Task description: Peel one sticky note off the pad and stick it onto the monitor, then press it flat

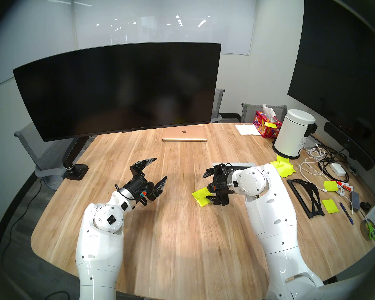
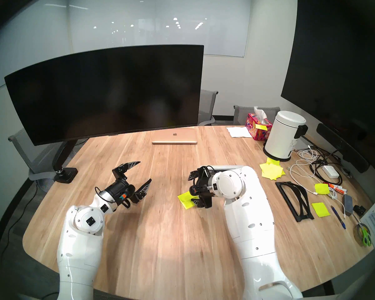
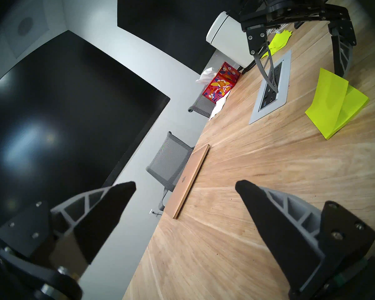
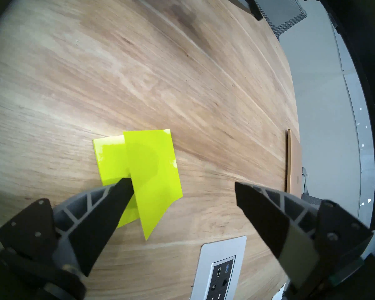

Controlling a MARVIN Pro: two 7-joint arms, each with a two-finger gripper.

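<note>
The pad lies on the wooden table right of centre. Its top sticky note is curled up from the pad at one edge and still joined along another. My right gripper is open and low over the pad, with one fingertip between the raised note and the stack; the other finger is off to the side over bare wood. My left gripper is open and empty, hovering above the table's middle. The wide curved monitor stands at the back left, its screen bare.
A gold laptop lies closed under the monitor's right end. A power outlet plate is set into the table by my right wrist. At the right are a tissue box, white bin, jumbled yellow notes, cables and a tall flat screen.
</note>
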